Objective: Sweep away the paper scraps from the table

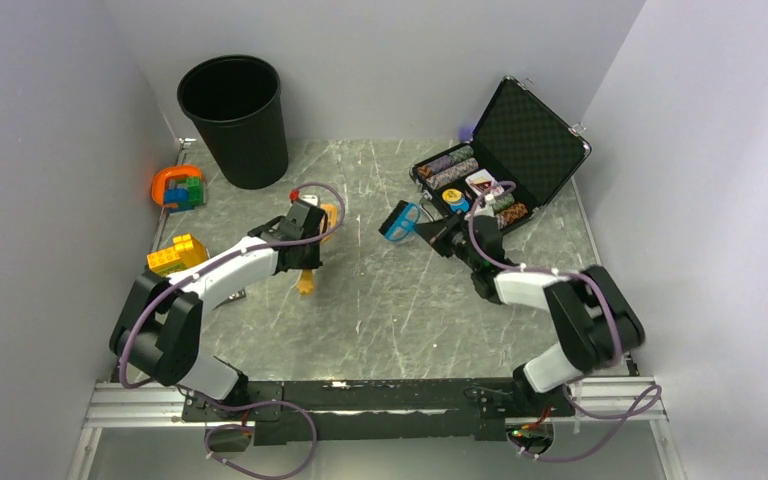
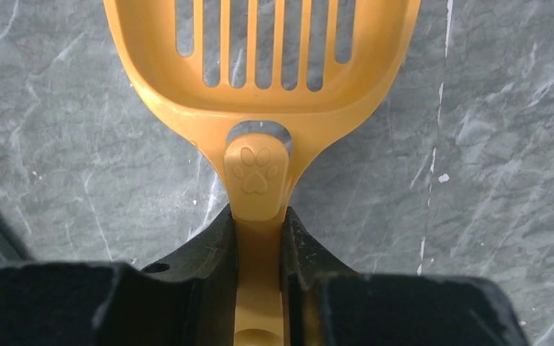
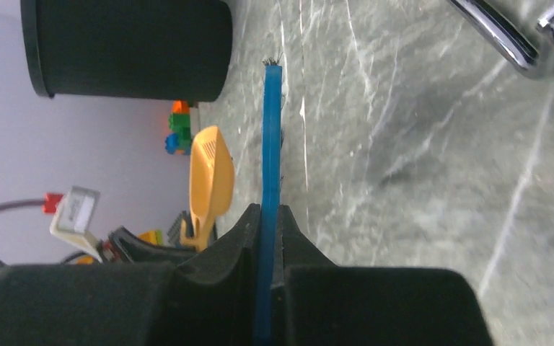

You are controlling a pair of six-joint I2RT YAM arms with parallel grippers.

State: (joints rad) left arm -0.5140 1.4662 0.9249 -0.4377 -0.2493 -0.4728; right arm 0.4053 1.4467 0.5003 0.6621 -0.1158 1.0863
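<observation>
We are logging: left gripper pinching closed around the handle of the orange scoop, pan facing far to catch | right gripper clamping the blue brush, pointing left for sweeping | paper scraps: we are finding none on the table, perhaps hidden from these views.

Table: bin rear left, case rear right

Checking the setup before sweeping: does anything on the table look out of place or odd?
Nothing is spilled or damaged. The odd part: no paper scraps show on the table in any view, only a tiny white fleck, though the left gripper is shut on an orange slotted scoop and the right gripper on a blue brush.
</observation>
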